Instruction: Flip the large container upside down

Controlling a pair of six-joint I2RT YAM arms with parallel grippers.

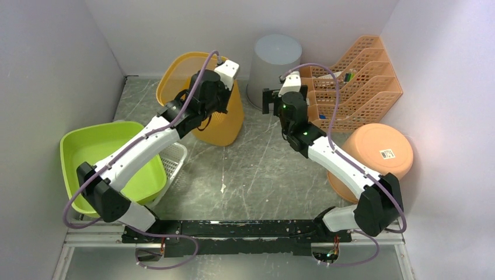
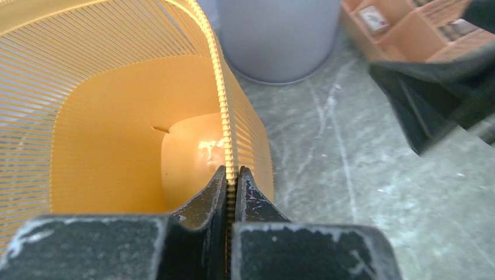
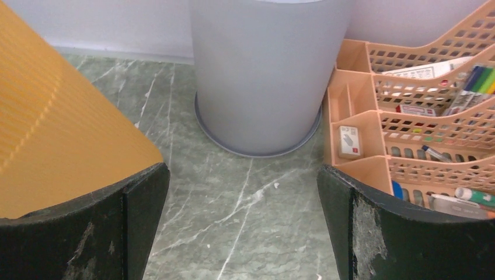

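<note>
A: Grey-green marbled surface, pale walls on three sides. First entry?

B: Item one, large container: a yellow slatted basket, back-left of centre, mouth up, tilted, base off the surface. Solid bottom, ribbed walls, beaded rim.

A: Anything touching it?

B: The left hand. Its two fingers are pinched together on the basket's rim on the right-hand side, one finger inside the wall and one outside.

A: And the other?

B: The right hand has its fingers spread wide and grips nothing. It sits high, just right of the basket and apart from it, pointing at the back wall.

A: Item two?

B: A grey bin, upside down, at the back just beside the basket and straight ahead of the right hand.

A: Item three?

B: A peach tiered desk organiser, back-right, just beside the bin. It holds markers, pens and small boxes.

A: The rest?

B: A peach round tub, upside down with a label on its base, at the right wall. A lime green basin at the far left, with a white slatted basket against its right side.
</note>
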